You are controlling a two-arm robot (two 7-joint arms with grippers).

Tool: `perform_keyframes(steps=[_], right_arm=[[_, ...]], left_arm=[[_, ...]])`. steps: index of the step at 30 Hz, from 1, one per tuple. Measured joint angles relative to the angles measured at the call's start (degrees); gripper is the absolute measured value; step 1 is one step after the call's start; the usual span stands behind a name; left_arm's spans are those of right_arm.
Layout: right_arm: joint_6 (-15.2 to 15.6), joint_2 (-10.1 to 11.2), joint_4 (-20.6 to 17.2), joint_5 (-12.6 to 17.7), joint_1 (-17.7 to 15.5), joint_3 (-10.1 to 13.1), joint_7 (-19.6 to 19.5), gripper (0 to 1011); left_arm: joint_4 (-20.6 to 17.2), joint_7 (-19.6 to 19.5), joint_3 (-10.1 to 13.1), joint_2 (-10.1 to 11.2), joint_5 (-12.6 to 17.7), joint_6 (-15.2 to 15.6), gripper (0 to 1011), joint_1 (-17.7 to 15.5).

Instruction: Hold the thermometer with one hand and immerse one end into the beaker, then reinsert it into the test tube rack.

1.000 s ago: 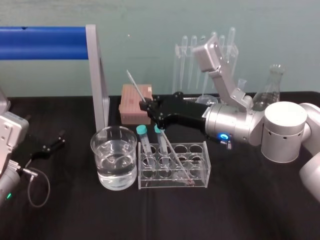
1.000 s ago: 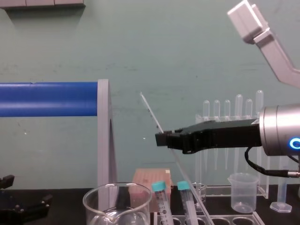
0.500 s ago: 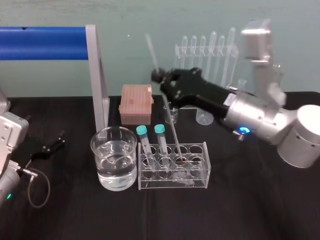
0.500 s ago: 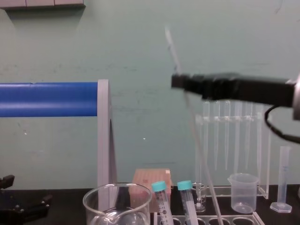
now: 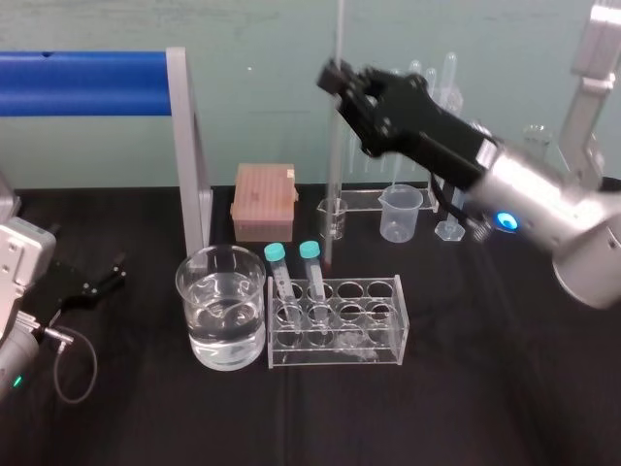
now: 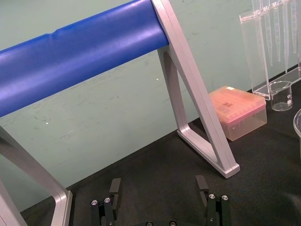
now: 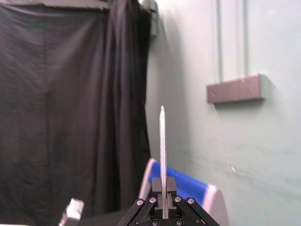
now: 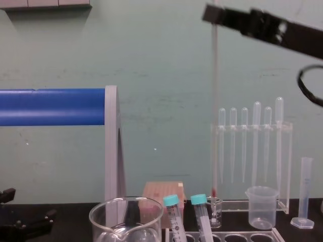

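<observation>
- a black table (image 5: 485, 388) stands before a teal wall (image 5: 252, 116), with glassware in the middle.
- the thermometer (image 5: 336, 184) hangs upright in the air, free of the test tube rack (image 5: 383, 342). its red lower tip is about level with the caps of the teal-capped tubes (image 5: 277, 254). whether the tip is over the rack or behind it, near the small glass beaker (image 8: 216, 209), i cannot tell.
- the right gripper (image 5: 338, 83) is closed on the thermometer near its upper end, and a short piece stands out above the fingers (image 7: 159, 184).
- i judge the rod light and stiff, but thin, smooth glass: fragile and easy to slip. a soft, steady pinch on the plain stem, away from the bulb, seems best. with so high a grip the long lower part may swing, so slow moves are safer.
- the beaker (image 5: 180, 282), part full of clear liquid, stands just left of the rack, and the rod is not yet over it.
- the left gripper (image 6: 158, 188) is held still above the table far left, fingers apart, holding nothing.
</observation>
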Motion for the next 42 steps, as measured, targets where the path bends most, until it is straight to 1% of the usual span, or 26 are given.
perform_keyframes(steps=[1,3,4,6,7,8,9,10,11,12,13,16,17,19,20,23,24,26,27,28,29,33,36,42], right_arm=[[0.0,-0.63,0.59,0.46,1.47,-0.53,0.73,55],[-0.07,-1.39,1.26,0.87,2.92,-1.18,1.48,55],[-0.31,-2.31,2.1,1.21,4.51,-1.93,2.28,56],[-0.6,-3.15,3.02,1.41,5.78,-2.57,2.95,56],[-1.08,-4.37,4.36,1.5,7.37,-3.54,3.69,56],[-1.3,-4.95,5.11,1.55,8.07,-3.98,4.01,55],[-1.67,-6.1,6.64,1.61,9.36,-4.86,4.61,56],[-1.67,-6.1,6.64,1.61,9.36,-4.86,4.61,55],[-1.99,-7.34,8.53,1.7,10.53,-5.86,5.17,55],[-2.11,-7.9,9.51,1.76,11.03,-6.29,5.42,56],[-2.32,-8.99,11.42,1.81,11.94,-7.11,5.88,56],[-2.56,-10.46,14.37,1.79,13.02,-8.43,6.53,56],[-2.76,-11.29,16.32,1.6,13.55,-9.19,6.92,56],[-3.04,-11.93,18.03,1.23,13.9,-9.9,7.23,56],[-3.4,-12.54,19.85,0.7,14.22,-10.57,7.56,55],[-3.66,-13.36,22.48,0.0,14.53,-11.43,7.99,55],[-3.82,-13.81,24.03,-0.4,14.63,-11.91,8.41,56],[-4.11,-14.31,25.75,-0.72,14.71,-12.37,9.03,56],[-4.36,-14.83,27.33,-0.92,14.72,-12.75,9.73,55],[-4.48,-15.03,27.93,-1.01,14.72,-12.9,9.98,56],[-4.9,-15.54,29.33,-1.34,14.72,-13.2,10.59,55],[-5.74,-16.49,31.77,-1.91,14.69,-13.62,11.59,56],[-6.3,-17.37,34.13,-2.9,14.68,-13.98,12.13,55],[-6.5,-17.99,35.68,-4.15,14.62,-14.01,12.49,56]], left_arm=[[0.0,0.0,0.0,0.0,0.0,0.0,1008,0.0],[0.0,0.0,0.0,0.0,0.0,0.0,1008,0.0],[0.0,0.0,0.0,0.0,0.0,0.0,1008,0.0],[0.0,0.0,0.0,0.0,0.0,0.0,1008,0.0],[0.0,0.0,0.0,0.0,0.0,0.0,1008,0.0],[0.0,0.0,0.0,0.0,0.0,0.0,1008,0.0],[0.0,0.0,0.0,0.0,0.0,0.0,1008,0.0],[0.0,0.0,-0.01,0.0,0.0,0.0,1008,0.0],[0.0,0.0,0.0,0.0,0.0,0.0,1008,0.0],[0.0,0.0,0.0,0.0,0.0,0.0,1008,0.0],[0.0,0.0,0.0,0.0,0.0,0.0,1008,0.0],[0.0,0.0,0.0,0.0,0.0,0.0,1008,0.0],[0.0,0.0,0.0,0.0,0.0,0.0,1008,0.0],[0.0,0.0,0.0,0.0,0.0,0.0,1008,0.0],[0.0,0.0,0.0,0.0,0.0,0.0,1008,0.0],[0.0,0.0,0.0,0.0,0.0,0.0,1008,0.0],[0.0,0.0,0.0,0.0,0.0,0.0,1008,0.0],[0.0,0.0,0.0,0.0,0.0,0.0,1008,0.0],[0.0,0.0,0.0,0.0,0.0,0.0,1008,0.0],[0.0,0.0,0.0,0.0,0.0,0.0,1008,0.0],[0.0,0.0,0.0,0.0,0.0,0.0,1008,0.0],[0.0,0.0,0.0,0.0,0.0,0.0,1008,0.0],[0.0,0.0,0.0,0.0,0.0,0.0,1008,0.01],[0.0,0.0,0.0,0.0,0.0,0.0,1008,0.0]])
